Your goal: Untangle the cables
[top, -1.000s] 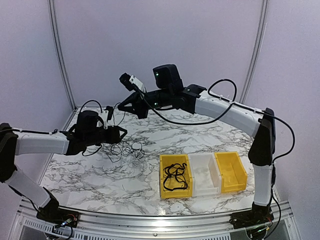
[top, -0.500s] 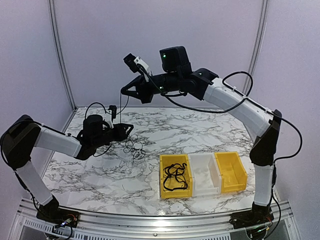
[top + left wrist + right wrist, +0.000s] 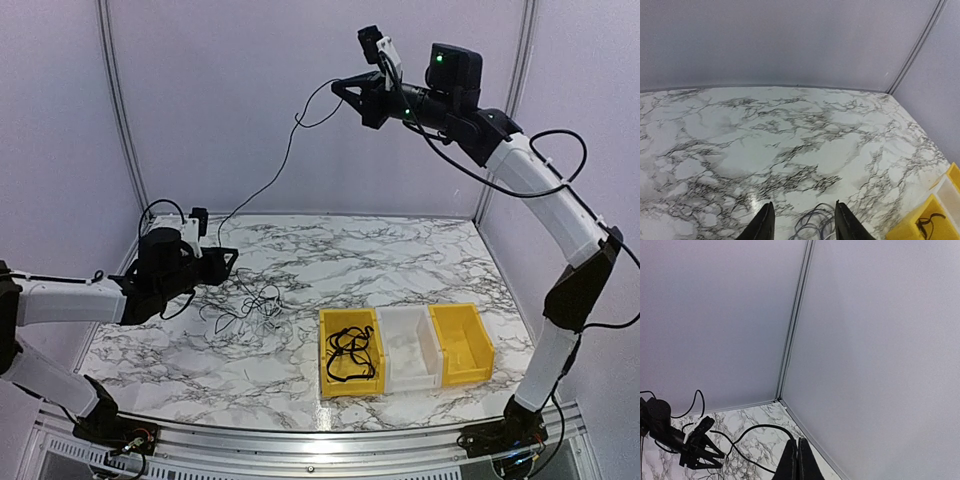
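While right gripper sits high: clamped on one black cable, so it hangs clear of tangle.
Left gripper: half-wide, low over tangle, likely ready to pin it to worktop.

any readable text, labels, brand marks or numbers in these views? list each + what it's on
None readable in any view.
Left yellow bin, white bin, right yellow bin: no labels visible.
Left arm, right arm: no legible markings, only a green light near the right wrist.
Marble table, walls, cables: no print or tags.
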Controlling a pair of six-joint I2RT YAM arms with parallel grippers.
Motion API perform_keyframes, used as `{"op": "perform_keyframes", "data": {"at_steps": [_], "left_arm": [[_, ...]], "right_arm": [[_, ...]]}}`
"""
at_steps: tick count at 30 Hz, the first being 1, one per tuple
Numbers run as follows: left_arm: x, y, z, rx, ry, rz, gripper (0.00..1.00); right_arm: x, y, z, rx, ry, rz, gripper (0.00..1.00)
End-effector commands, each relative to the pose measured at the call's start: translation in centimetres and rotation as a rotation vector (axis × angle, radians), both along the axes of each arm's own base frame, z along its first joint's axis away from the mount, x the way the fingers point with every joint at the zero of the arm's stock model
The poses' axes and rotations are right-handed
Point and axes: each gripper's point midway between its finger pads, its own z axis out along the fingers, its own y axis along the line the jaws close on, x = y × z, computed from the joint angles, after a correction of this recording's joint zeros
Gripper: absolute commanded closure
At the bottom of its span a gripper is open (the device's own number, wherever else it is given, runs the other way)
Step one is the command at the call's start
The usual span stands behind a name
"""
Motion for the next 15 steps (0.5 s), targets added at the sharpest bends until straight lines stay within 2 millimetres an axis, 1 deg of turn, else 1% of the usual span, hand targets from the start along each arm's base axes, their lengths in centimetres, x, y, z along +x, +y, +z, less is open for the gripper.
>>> {"op": "perform_keyframes", "data": {"at_steps": [1, 3, 5, 6, 8, 10, 12, 15], "left_arm": [[-1.4, 5.5, -6.6, 0.224, 0.143, 0.165, 0.58], [-2.0, 7.0, -8.2, 0.262, 0.175, 0.215, 0.58], [-2.7, 8.2, -9.9, 0.302, 0.21, 0.244, 0.51], [-2.9, 8.5, -10.5, 0.319, 0.223, 0.248, 0.47], [-3.3, 8.8, -11.8, 0.35, 0.248, 0.244, 0.43], [-3.6, 8.9, -12.7, 0.368, 0.273, 0.239, 0.41], [-3.6, 8.6, -13.2, 0.372, 0.288, 0.228, 0.39], [-3.2, 8.2, -13.1, 0.366, 0.292, 0.217, 0.38]], "right_arm": [[-0.5, -2.0, 4.8, 0.069, -0.094, -0.04, 1.0], [-2.0, -3.0, 7.7, 0.101, -0.17, -0.038, 1.0], [-3.0, -4.1, 10.1, 0.126, -0.234, -0.061, 1.0], [-3.5, -4.6, 11.0, 0.134, -0.263, -0.071, 1.0], [-4.4, -5.8, 12.7, 0.157, -0.315, -0.099, 1.0], [-5.3, -6.7, 14.0, 0.17, -0.359, -0.116, 1.0], [-6.0, -7.5, 14.9, 0.178, -0.388, -0.135, 1.0], [-6.5, -8.1, 15.1, 0.16, -0.412, -0.156, 1.0]]}}
